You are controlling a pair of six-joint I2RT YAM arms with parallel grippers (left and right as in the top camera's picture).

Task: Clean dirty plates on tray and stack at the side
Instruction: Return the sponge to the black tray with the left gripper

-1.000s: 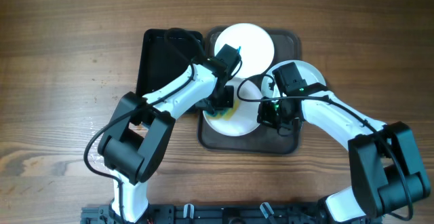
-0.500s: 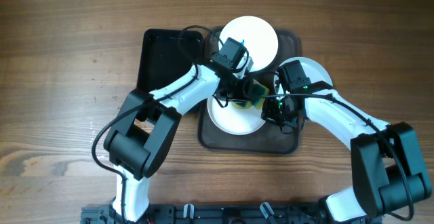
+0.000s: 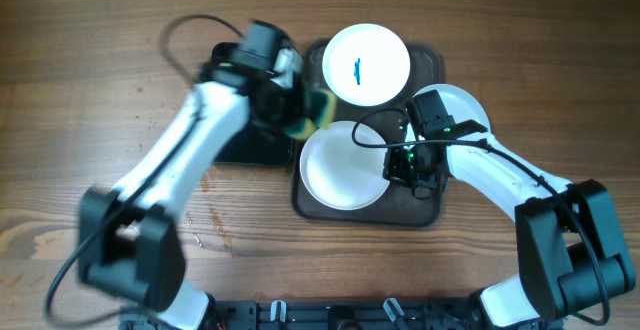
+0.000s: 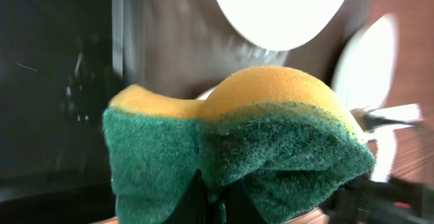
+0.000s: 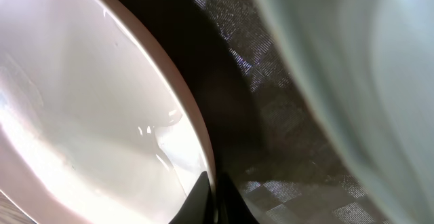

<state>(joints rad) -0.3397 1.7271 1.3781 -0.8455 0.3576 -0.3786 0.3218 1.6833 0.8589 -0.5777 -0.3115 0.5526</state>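
Note:
The dark brown tray (image 3: 428, 62) holds three white plates. The far plate (image 3: 366, 65) has a blue smear at its centre. The near plate (image 3: 335, 170) shows no smear. The third plate (image 3: 470, 108) lies at the right, partly under my right arm. My left gripper (image 3: 305, 112) is shut on a yellow and green sponge (image 4: 230, 142), held above the tray's left edge. My right gripper (image 3: 400, 170) is shut on the near plate's right rim (image 5: 196, 136), one finger on each side (image 5: 215, 190). The third plate (image 5: 366, 61) looks faintly bluish beside it.
A smaller glossy black tray (image 3: 235, 95) lies directly left of the brown tray, partly under my left arm; it also shows in the left wrist view (image 4: 54, 81). Bare wooden table (image 3: 100, 170) surrounds both trays.
My left arm has swung up and to the left with the sponge, off the near plate and towards the black tray. The near plate is now uncovered. My right gripper has stayed on its rim.

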